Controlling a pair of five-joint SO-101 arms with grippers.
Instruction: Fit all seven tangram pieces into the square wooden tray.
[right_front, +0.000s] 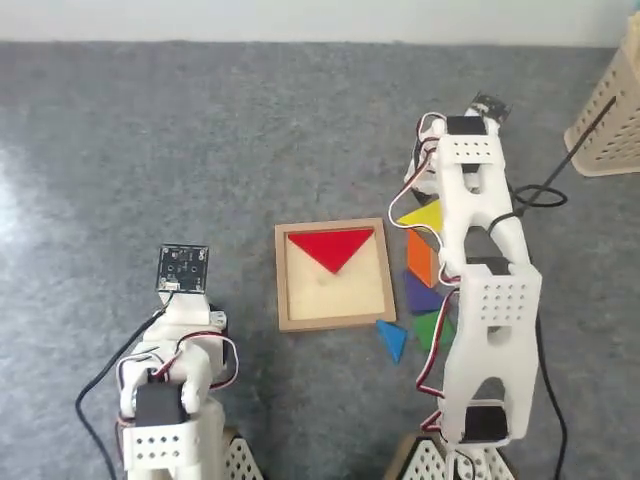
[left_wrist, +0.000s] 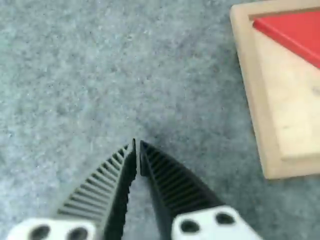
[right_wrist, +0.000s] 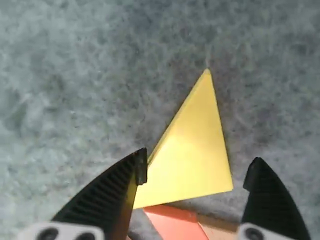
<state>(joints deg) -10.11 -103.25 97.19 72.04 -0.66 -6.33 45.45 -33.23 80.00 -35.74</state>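
Observation:
The square wooden tray (right_front: 282, 280) lies mid-table with a red triangle (right_front: 330, 247) in its far part. Right of it, a yellow triangle (right_front: 422, 214), an orange piece (right_front: 420, 258), a purple piece (right_front: 420, 295), a green piece (right_front: 432, 328) and a blue triangle (right_front: 392, 340) lie on the grey carpet. My right gripper (right_wrist: 199, 165) is open, and its fingers straddle the yellow triangle (right_wrist: 195, 150) just above it. An orange piece (right_wrist: 175, 222) touches that triangle's near edge. My left gripper (left_wrist: 136, 146) is shut and empty over bare carpet, left of the tray (left_wrist: 250, 85) and the red triangle (left_wrist: 295, 30).
A beige slatted basket (right_front: 610, 110) stands at the far right corner. A black cable (right_front: 540, 190) runs beside the right arm (right_front: 480, 210). The left arm (right_front: 175, 340) stays near the front left. Open carpet stretches behind and to the left of the tray.

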